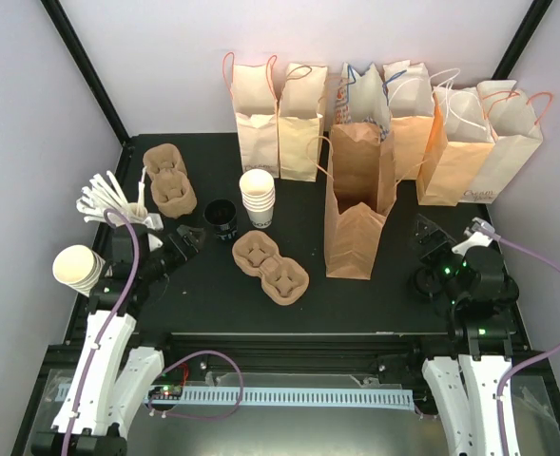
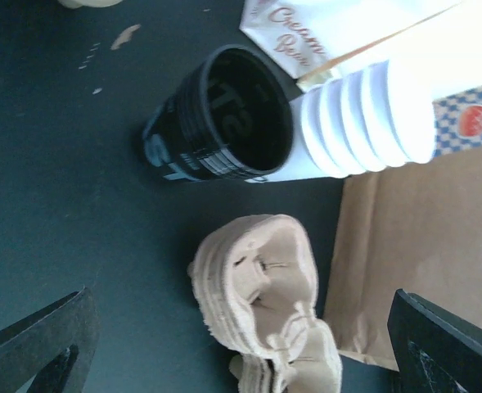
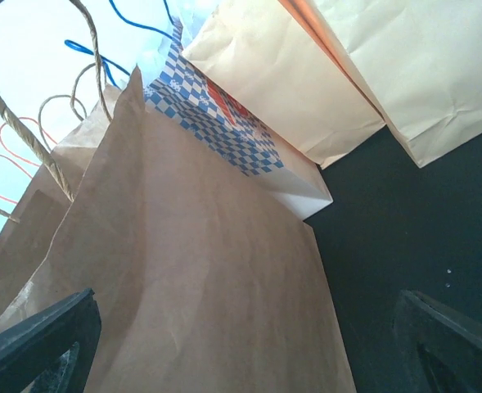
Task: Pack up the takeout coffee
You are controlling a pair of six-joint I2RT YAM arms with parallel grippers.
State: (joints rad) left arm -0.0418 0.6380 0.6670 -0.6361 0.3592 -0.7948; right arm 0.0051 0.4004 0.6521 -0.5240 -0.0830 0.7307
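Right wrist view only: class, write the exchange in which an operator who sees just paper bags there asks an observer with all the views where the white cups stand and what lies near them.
Observer: In the top view a stack of white cups stands left of the nearest brown bag.
Operator: Is anything next to that stack?
Observer: Yes, a black stack sits close beside it on its left.
Operator: Where is the other arm?
Observer: The left gripper is open, left of a cardboard cup carrier that lies in front of the cups.
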